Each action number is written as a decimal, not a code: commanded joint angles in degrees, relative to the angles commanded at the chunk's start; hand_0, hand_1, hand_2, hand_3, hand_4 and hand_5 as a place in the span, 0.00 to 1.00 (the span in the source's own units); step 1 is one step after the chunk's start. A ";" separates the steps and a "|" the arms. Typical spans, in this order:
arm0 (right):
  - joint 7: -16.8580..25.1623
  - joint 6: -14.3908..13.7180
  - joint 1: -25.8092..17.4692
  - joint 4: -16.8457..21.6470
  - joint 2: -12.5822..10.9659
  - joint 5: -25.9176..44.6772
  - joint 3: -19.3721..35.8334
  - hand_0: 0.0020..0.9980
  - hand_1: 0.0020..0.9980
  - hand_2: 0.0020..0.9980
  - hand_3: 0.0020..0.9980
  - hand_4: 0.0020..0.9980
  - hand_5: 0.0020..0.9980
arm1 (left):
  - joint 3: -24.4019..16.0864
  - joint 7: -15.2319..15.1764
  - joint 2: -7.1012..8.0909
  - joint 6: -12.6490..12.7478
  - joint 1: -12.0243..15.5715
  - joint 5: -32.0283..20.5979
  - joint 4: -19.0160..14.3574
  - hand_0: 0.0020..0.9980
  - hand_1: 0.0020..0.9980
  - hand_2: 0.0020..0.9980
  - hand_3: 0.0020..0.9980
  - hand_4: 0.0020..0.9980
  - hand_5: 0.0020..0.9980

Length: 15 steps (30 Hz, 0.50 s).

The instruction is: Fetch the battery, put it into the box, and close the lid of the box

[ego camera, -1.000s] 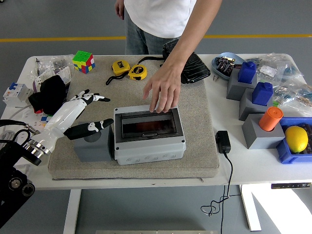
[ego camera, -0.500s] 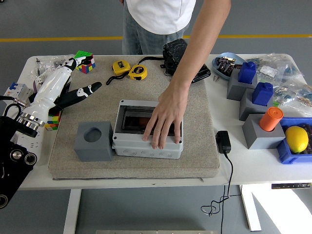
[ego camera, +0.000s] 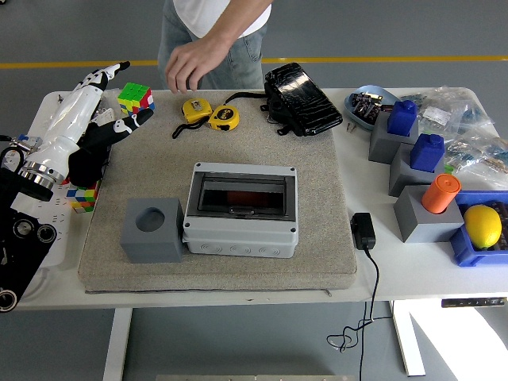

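The grey box (ego camera: 242, 210) lies in the middle of the beige mat (ego camera: 309, 159) with its dark see-through lid (ego camera: 242, 193) down. Something reddish shows dimly through the lid; I cannot tell what it is. A grey block with a round hole (ego camera: 152, 229) touches the box's left side. My left hand (ego camera: 107, 99) is raised at the table's far left, fingers spread and holding nothing. A person's hand (ego camera: 190, 65) hangs above the yellow tape measures (ego camera: 210, 115) at the far side. My right arm is out of view.
A Rubik's cube (ego camera: 135, 99) and a black pouch (ego camera: 303, 99) sit at the back. Grey stands with blue blocks (ego camera: 402, 117), an orange cylinder (ego camera: 440, 193), a lemon (ego camera: 482, 225) in a blue tray and a black adapter (ego camera: 363, 231) fill the right side.
The person's hand has left the box lid and pulled back toward the far left. My left hand has risen and drawn back leftward, away from the grey block.
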 joint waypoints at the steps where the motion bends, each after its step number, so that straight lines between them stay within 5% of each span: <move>1: 0.00 0.01 -0.03 0.00 0.03 0.01 -0.07 0.84 0.79 0.77 0.83 1.00 1.00 | -0.02 0.02 0.17 0.00 -0.18 0.05 0.19 1.00 1.00 1.00 0.97 1.00 1.00; 8: 0.00 0.04 0.03 0.00 -0.02 0.13 -0.55 0.84 0.79 0.77 0.83 1.00 1.00 | -3.06 0.47 -0.55 0.23 -0.80 1.21 2.15 1.00 1.00 1.00 0.98 1.00 1.00; 15: -0.12 0.09 -0.17 0.00 0.02 0.21 -0.88 0.84 0.79 0.77 0.83 1.00 1.00 | -8.57 -2.00 -2.03 -0.83 -0.57 -7.55 4.48 1.00 1.00 1.00 0.96 1.00 1.00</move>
